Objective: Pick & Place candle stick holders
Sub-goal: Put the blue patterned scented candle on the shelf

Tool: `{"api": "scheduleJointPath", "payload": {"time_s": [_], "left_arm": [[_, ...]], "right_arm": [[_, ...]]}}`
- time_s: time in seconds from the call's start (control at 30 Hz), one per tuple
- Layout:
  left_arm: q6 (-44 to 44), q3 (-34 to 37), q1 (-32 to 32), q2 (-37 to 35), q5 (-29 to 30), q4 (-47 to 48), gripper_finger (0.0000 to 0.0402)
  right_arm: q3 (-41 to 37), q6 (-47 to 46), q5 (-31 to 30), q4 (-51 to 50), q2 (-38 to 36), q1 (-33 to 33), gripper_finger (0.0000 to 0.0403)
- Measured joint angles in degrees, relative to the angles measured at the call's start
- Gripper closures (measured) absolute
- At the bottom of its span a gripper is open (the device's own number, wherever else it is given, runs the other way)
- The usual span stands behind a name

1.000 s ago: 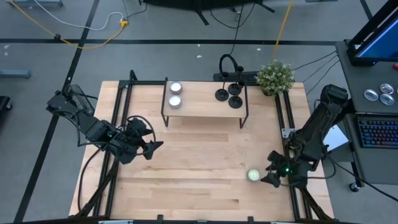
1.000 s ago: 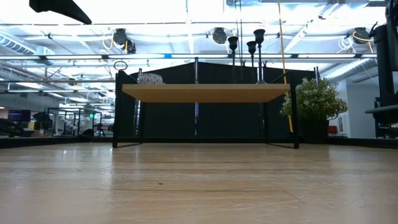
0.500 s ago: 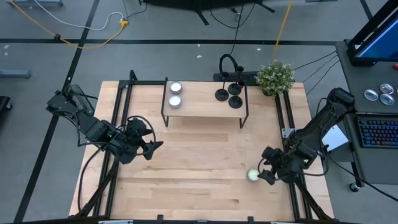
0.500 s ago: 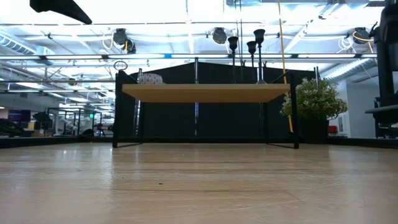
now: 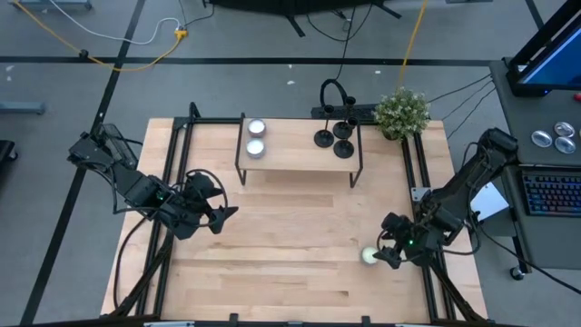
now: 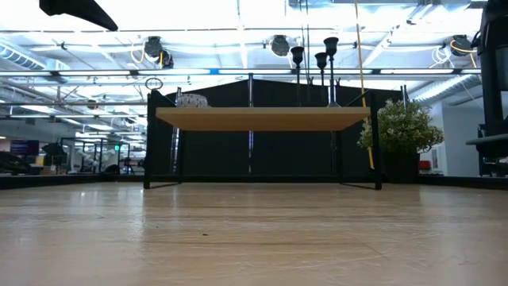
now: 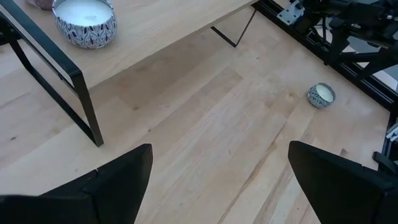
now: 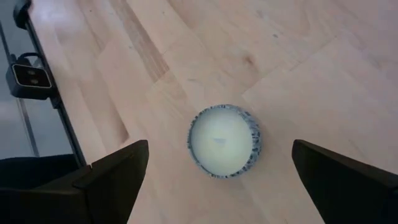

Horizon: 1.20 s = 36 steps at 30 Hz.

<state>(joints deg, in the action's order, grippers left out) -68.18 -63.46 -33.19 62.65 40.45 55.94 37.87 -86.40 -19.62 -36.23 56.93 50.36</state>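
The three candle stick holders point(image 5: 332, 140) stand untouched on the raised shelf point(image 5: 300, 156) — nothing moved yet. Right gripper point(image 5: 379, 255), fingers wide and empty, hovers over a candle tin point(image 5: 369, 256) on the counter point(image 5: 281, 254); left gripper point(image 5: 221, 216) waits, open, empty.

Pale wood table point(image 5: 272, 254), smooth matt; black metal frame point(image 5: 359, 159).

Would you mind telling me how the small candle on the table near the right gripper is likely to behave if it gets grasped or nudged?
The candle is a squat, flat-bottomed tin, so it would probably slide rather than tip or roll. Its round wall may slip between the right gripper's open fingers unless centred. It looks rigid and fairly light.
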Motion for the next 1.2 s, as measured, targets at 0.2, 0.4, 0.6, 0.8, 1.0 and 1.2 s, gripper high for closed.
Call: {"api": "scheduleJointPath", "payload": {"time_s": [0.2,0.4,0.6,0.8,1.0,1.2], "left_arm": [[0.0,0.0,0.0,0.0,0.0,0.0,0.0018],[-0.1,0.0,0.0,0.0,0.0,0.0,0.0027],[-0.1,0.0,0.0,0.0,0.0,0.0,0.0020],[-0.3,0.0,0.2,0.0,0.0,0.0,0.0022],[-0.9,0.0,0.9,0.0,0.0,0.0,0.0029],[-0.9,0.0,2.1,0.0,0.0,0.0,0.0022]], "right_arm": [[0.0,0.9,-1.5,1.2,-0.1,0.1,0.0012],[0.0,2.9,-2.0,1.1,1.2,3.6,0.0012],[0.0,0.3,3.5,0.6,6.5,6.3,0.0012],[0.0,-1.4,7.1,-1.4,12.8,7.2,0.0012],[0.0,-0.3,7.5,-1.5,17.0,7.1,0.0012],[0.0,0.7,4.0,2.0,19.1,7.1,0.0012]]}}
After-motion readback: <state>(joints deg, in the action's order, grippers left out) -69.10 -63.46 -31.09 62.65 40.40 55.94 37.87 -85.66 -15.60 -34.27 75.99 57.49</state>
